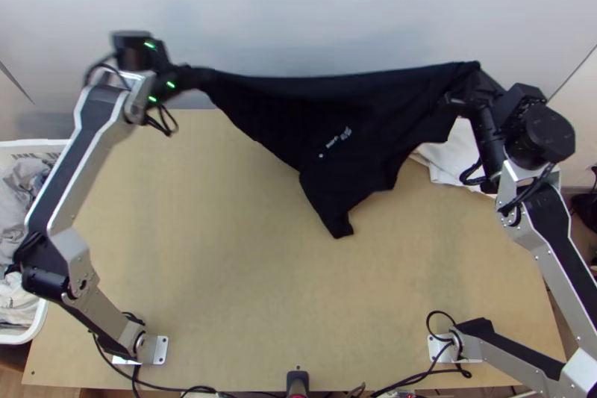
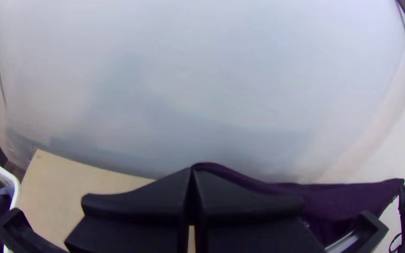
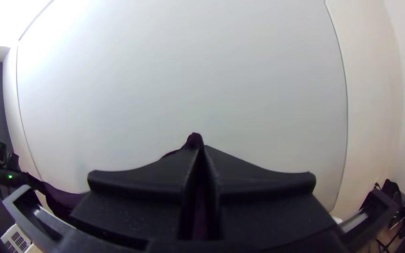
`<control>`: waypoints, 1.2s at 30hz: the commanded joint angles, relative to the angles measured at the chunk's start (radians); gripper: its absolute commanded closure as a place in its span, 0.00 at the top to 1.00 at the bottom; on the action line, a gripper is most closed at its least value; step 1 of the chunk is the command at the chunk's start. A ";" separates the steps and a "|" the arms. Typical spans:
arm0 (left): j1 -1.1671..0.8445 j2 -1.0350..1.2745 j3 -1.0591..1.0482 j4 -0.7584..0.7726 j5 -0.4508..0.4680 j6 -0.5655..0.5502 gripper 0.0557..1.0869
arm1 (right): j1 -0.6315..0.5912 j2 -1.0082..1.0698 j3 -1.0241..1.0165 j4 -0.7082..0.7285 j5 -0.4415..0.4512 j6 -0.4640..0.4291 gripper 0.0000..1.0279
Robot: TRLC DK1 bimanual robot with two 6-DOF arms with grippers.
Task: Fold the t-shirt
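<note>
The left gripper [image 2: 192, 171] and right gripper [image 3: 202, 149] pinch the black shirt [image 1: 351, 122] tight, up over the table [image 1: 224, 263]. I think they're stretching it; next, lay it flat.

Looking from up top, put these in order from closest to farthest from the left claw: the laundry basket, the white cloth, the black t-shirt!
1. Black t-shirt: one end is pinched in the left claw.
2. Laundry basket: off the table's left side.
3. White cloth: over at the table's right side, behind the shirt.
</note>
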 commanded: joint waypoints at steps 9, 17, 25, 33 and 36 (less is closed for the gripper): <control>0.155 -0.095 0.099 0.101 0.000 -0.027 0.03 | -0.008 -0.060 0.027 0.109 -0.004 0.011 0.03; 0.168 -0.124 0.103 0.120 0.001 -0.040 0.03 | -0.004 -0.116 0.024 0.109 -0.011 0.020 0.03; 0.172 -0.188 0.100 0.256 0.001 -0.091 0.03 | -0.002 -0.170 0.037 0.180 -0.013 -0.009 0.03; 0.158 -0.253 0.097 0.355 0.000 -0.086 0.03 | 0.028 -0.179 0.073 0.224 -0.016 -0.075 0.03; 0.155 -0.284 0.092 0.361 0.000 -0.088 0.03 | 0.079 -0.205 0.077 0.220 -0.023 -0.101 0.03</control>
